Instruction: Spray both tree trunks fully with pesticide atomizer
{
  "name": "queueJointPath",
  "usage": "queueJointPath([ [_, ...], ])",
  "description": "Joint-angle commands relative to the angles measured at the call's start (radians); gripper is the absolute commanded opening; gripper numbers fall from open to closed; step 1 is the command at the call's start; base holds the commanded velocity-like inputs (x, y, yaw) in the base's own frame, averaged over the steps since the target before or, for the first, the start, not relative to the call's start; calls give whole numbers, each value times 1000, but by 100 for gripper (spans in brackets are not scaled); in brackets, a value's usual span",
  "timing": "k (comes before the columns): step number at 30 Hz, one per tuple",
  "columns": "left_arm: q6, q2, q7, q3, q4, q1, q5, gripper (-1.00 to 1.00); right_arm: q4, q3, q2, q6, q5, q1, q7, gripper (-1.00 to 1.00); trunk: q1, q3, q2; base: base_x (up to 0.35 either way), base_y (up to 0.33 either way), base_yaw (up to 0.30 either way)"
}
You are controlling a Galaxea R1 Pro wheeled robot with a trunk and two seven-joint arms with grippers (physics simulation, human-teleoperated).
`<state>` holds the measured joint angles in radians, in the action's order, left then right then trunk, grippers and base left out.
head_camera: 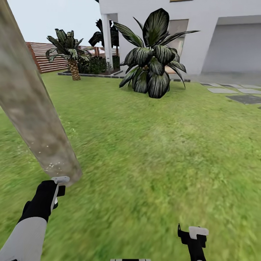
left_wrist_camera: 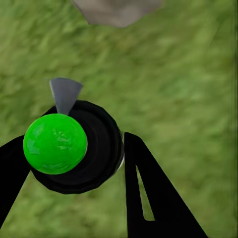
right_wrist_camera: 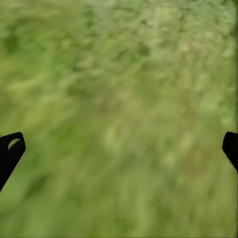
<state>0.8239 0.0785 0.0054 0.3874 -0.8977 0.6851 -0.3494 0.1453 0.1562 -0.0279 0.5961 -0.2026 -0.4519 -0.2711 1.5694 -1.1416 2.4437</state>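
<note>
One thick, pale grey-brown mottled tree trunk (head_camera: 34,116) leans across the left of the head view, its base meeting the green lawn (head_camera: 152,152) just beyond the left gripper (head_camera: 58,186). A few pale whitish specks of pesticide (head_camera: 54,166) dot the bark near the base. In the left wrist view the two black fingers (left_wrist_camera: 148,193) close around one black round-bodied atomizer with a bright green ball top (left_wrist_camera: 55,144) and a grey nozzle pointing toward the trunk's foot (left_wrist_camera: 116,10). The right gripper (right_wrist_camera: 119,148) hangs over bare grass, its two fingers spread wide, holding nothing. Beyond stand one broad-leaved striped bush (head_camera: 152,58), one small palm (head_camera: 70,54), a brown slatted fence (head_camera: 45,56) and a white house (head_camera: 217,29).
</note>
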Motion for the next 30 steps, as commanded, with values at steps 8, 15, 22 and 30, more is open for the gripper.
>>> queueJointPath([
  [8,4,-1,0,1,-3,1,0,-100,-1,6,0,2,-11,-1,-4,100,0,-1,0,107,-269,230],
  [15,9,-37,-14,12,-50,1,1,-100,-1,6,0,2,-11,-1,-4,100,0,-1,0,113,-138,275],
  [22,129,-32,-33,-1,-253,9,1,-100,-1,7,-1,2,-11,-1,-4,100,0,-1,0,2,-2,276],
  [30,153,4,-163,-28,-242,72,0,-100,-1,7,-1,2,-11,-1,-4,100,0,-1,0,0,0,239],
])
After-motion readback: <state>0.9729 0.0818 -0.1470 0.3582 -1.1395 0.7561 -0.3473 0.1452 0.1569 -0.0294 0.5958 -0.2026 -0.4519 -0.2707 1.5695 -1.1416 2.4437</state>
